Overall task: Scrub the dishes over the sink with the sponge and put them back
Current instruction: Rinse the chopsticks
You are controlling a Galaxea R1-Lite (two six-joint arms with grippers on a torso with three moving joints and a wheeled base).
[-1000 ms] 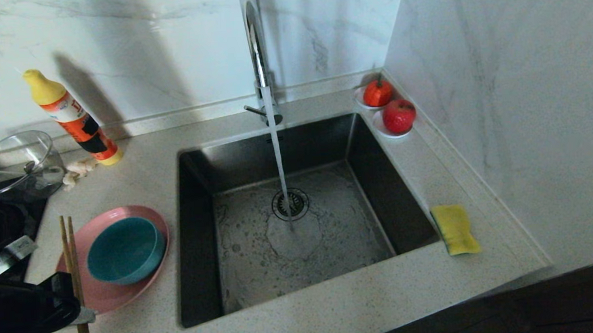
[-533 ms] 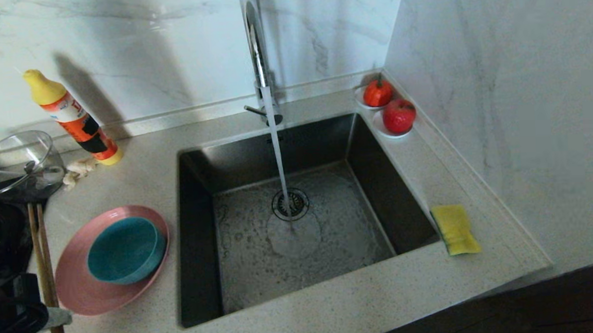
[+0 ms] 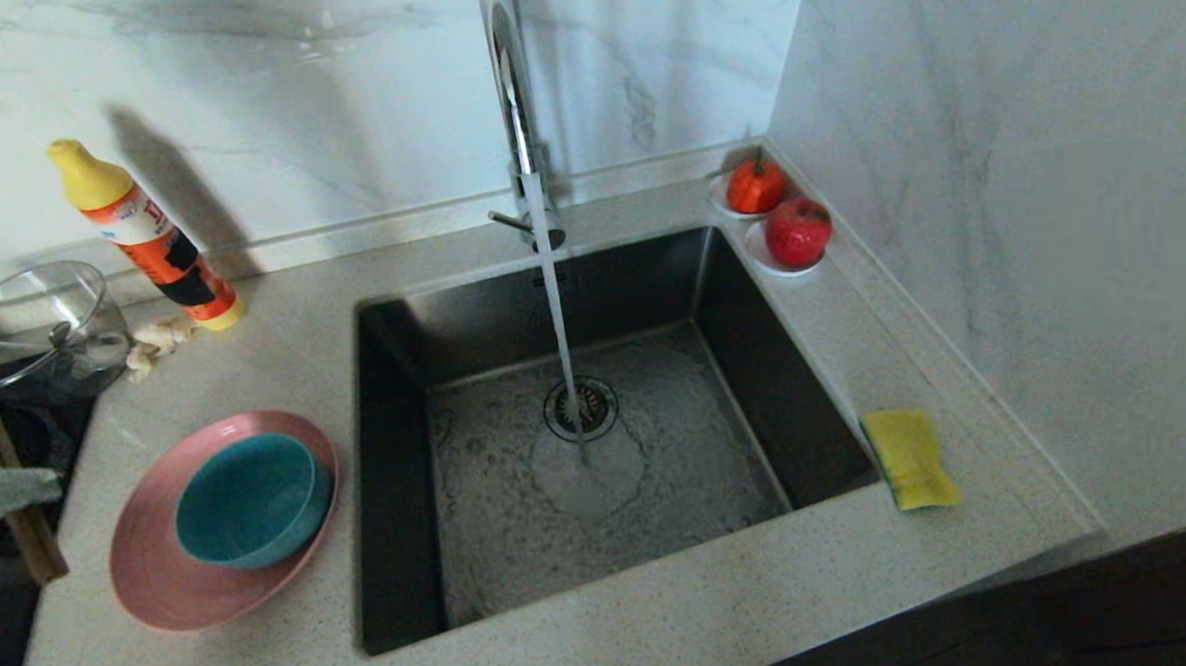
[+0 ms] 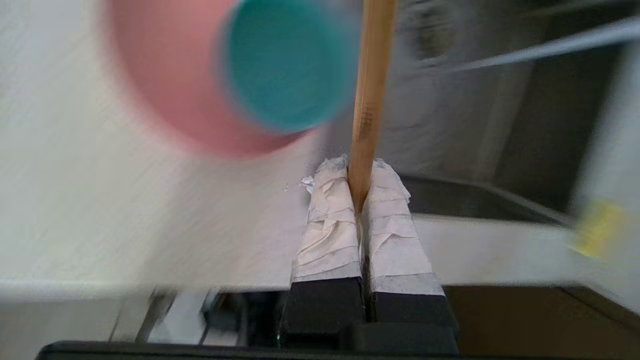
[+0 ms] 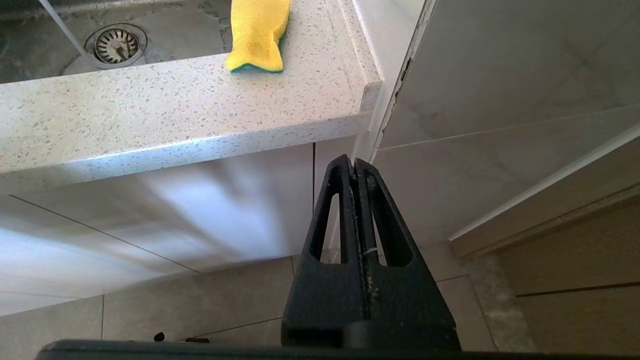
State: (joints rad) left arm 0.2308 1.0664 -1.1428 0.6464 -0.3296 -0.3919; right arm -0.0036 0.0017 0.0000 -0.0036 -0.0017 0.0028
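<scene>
Mostly cropped left pincer [image 4: 356, 190] pinching chopsticks [image 4: 369, 95], right pincer [image 5: 354, 167] pressed together, parked.

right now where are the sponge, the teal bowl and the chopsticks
sponge [image 3: 910, 457]: head view, middle of its yellow top face
teal bowl [image 3: 250, 499]: head view, inside of the bowl
chopsticks [image 4: 369, 100]: left wrist view, mid-shaft above the end effector's taped fingers
</scene>
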